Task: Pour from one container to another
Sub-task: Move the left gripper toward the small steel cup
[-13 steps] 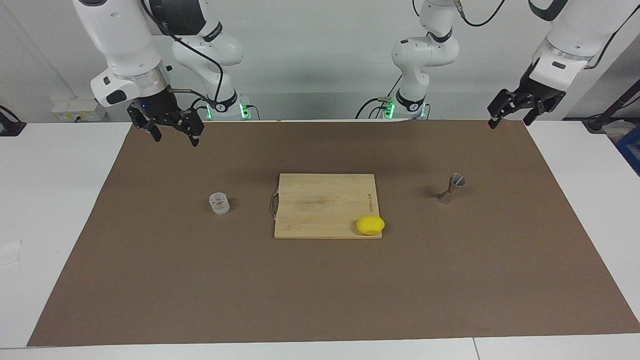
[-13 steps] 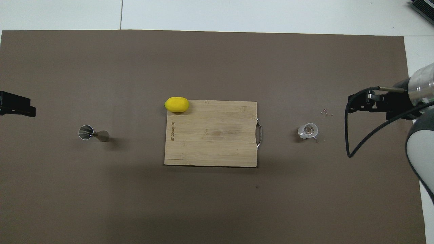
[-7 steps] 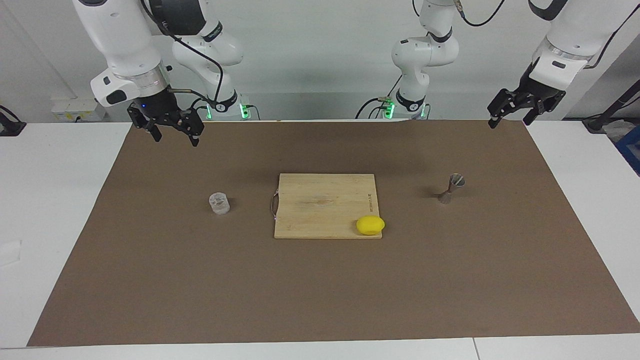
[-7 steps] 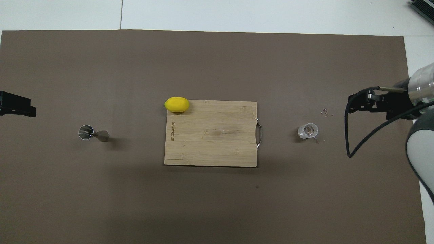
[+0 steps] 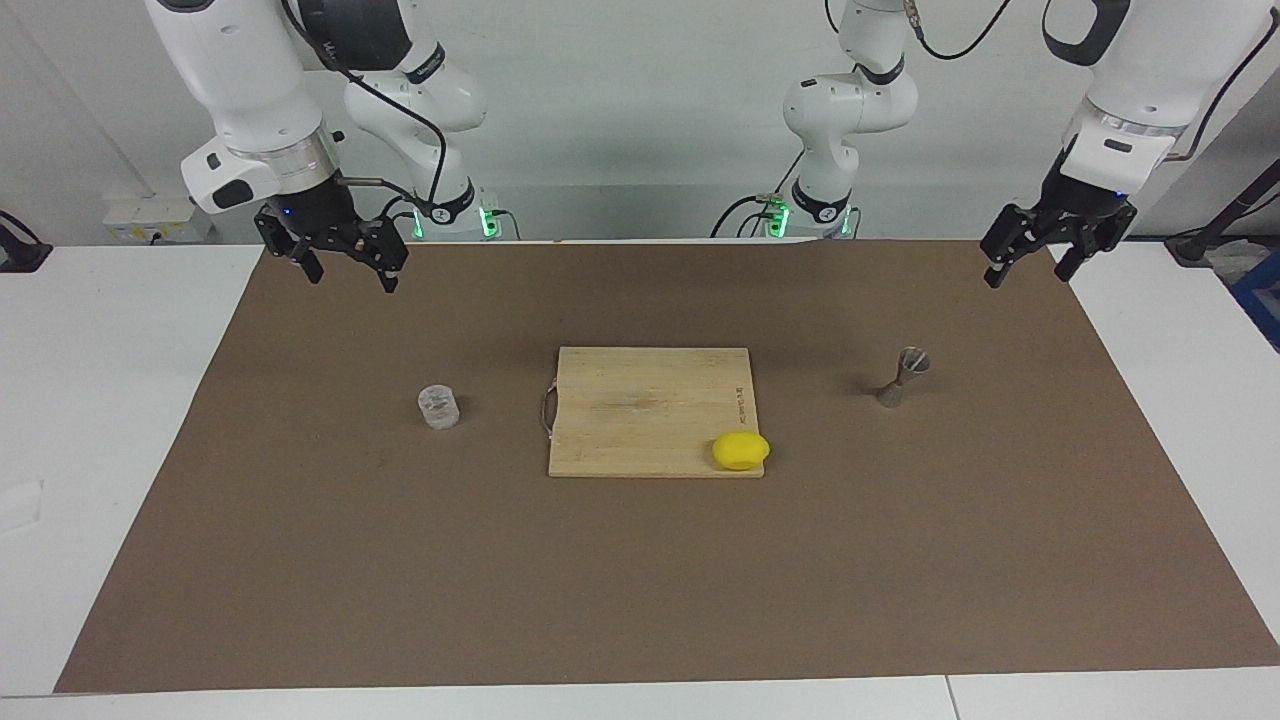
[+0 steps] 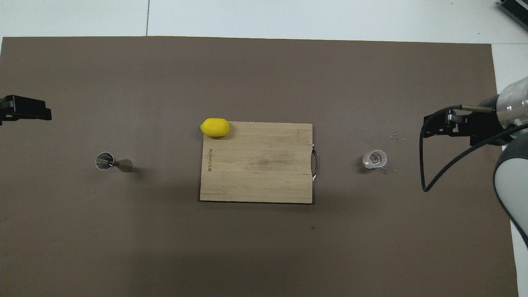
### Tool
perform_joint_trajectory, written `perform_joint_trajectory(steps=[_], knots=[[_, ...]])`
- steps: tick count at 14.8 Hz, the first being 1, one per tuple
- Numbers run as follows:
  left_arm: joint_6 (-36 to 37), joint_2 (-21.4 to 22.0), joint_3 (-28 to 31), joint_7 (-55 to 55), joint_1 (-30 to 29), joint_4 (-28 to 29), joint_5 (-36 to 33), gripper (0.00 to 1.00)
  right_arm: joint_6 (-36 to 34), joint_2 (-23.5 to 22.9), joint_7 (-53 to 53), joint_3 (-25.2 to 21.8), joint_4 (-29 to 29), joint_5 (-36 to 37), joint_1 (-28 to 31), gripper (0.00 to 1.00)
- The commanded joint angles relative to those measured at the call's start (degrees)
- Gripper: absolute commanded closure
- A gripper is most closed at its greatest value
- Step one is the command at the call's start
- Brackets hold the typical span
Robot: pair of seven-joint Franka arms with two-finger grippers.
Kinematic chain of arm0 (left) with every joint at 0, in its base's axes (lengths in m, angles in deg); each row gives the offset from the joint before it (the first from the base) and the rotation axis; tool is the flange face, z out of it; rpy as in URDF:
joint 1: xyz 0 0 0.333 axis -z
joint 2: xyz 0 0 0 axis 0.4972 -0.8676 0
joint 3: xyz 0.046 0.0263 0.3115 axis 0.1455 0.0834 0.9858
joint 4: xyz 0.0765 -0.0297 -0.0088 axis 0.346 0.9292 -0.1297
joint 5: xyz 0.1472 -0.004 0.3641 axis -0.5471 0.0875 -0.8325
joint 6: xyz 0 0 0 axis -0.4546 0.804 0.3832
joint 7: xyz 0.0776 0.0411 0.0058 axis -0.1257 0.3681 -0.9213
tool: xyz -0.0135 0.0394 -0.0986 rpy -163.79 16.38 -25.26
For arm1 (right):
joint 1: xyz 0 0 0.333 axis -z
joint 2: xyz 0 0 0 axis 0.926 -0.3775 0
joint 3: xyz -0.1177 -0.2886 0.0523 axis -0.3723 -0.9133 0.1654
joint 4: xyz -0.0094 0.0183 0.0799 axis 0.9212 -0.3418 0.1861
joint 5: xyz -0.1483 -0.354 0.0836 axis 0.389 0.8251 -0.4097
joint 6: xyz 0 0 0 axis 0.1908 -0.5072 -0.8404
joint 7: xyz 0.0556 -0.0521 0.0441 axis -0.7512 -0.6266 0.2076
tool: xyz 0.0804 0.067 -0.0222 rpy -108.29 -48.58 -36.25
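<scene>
Showing only partly overhead: left end effector (image 6: 25,112).

Bright, even light falls from above, and both views are sharp from edge to edge. Soft, short shadows sit beside the jigger (image 5: 902,377) and the glass tumbler (image 5: 438,407); the brown mat (image 5: 640,560) shows no glare.

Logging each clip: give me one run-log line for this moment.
stage: pre-grasp | left tool: open, raised over mat corner | right tool: open, raised | tumbler: untouched | jigger: upright, untouched
</scene>
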Motion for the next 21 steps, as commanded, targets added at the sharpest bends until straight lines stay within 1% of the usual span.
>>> perform_joint_trajectory(steps=[1,2,6,7,8,10,11,14,16,17,19,20,21], knots=[[-10.15,2.34,-0.06,-0.61,-0.06,8.10,-1.09,0.00,-0.01,1.05,1.20,0.26,-1.08,-1.52,0.98,0.00],[-11.65,1.28,-0.06,-0.70,-0.14,8.36,-1.09,0.00,-0.01,1.05,1.20,0.26,-1.08,-1.43,0.98,0.00],[-19.99,-6.53,-0.15,-3.59,1.43,8.28,-1.09,0.00,-0.01,1.05,1.20,0.26,-1.08,-1.52,0.98,0.00],[-23.06,-8.90,-0.15,-3.78,1.79,8.28,-1.09,0.00,-0.01,1.05,1.20,0.26,-1.08,-1.52,0.98,0.00],[-26.14,-10.23,-0.15,-4.13,1.79,8.98,-1.00,0.00,-0.01,1.05,1.20,0.26,-1.08,-1.52,0.98,0.00],[-31.76,-9.80,-0.15,-3.61,0.91,12.48,-1.09,0.00,-0.01,1.05,1.20,0.26,-1.08,-1.43,0.98,0.00],[-35.71,-9.97,-0.15,-4.21,1.00,13.02,-1.09,0.00,-0.01,1.05,1.20,0.26,-1.08,-1.52,0.98,0.00],[-40.66,-10.94,-0.15,-4.39,0.82,14.43,-1.00,0.00,-0.10,1.05,1.11,0.26,-1.08,-1.52,0.98,0.00],[-40.06,-10.77,-0.15,-4.48,1.00,14.61,-1.00,0.00,-0.10,1.05,1.20,0.26,-1.08,-1.52,0.98,0.00],[-38.23,-10.77,0.03,-4.65,1.78,14.17,-1.00,0.00,-0.10,1.05,1.02,0.26,-1.08,-1.52,0.98,0.00],[-25.01,-10.77,-0.15,-5.18,3.36,10.67,-1.00,0.00,-0.10,1.05,1.02,0.08,-1.08,-1.52,1.16,0.00],[-20.33,-10.77,-0.23,-4.49,3.89,9.61,-1.00,0.00,-0.18,1.05,1.02,0.08,-1.08,-1.52,1.24,0.00],[-19.15,-10.77,-0.32,-4.74,5.12,9.08,-1.00,0.00,-0.18,1.05,1.02,0.17,-1.08,-1.52,1.25,0.00]])
